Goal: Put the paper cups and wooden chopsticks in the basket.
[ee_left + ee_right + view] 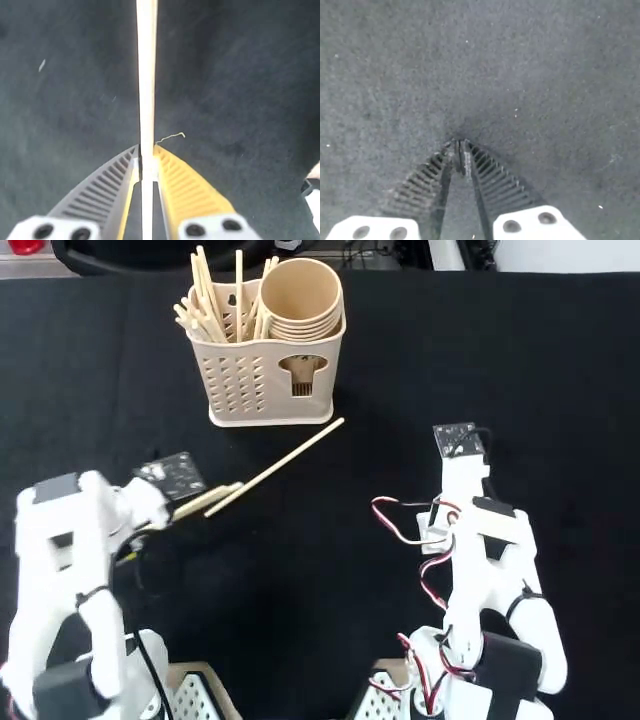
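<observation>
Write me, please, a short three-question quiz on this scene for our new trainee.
1. True or false: the left arm has its jaws shut on a chopstick.
2. Where are the paper cups? A stacked in the basket; B scattered outside it; C held by an arm.
3. Fill in: the jaws of the right arm are shut and hold ____.
Key: 1 true; 2 A; 3 nothing.

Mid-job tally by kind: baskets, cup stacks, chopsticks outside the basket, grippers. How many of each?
basket: 1
paper cup stack: 1
chopsticks outside the basket: 2
grippers: 2, the left gripper and the right gripper
Total: 6
</observation>
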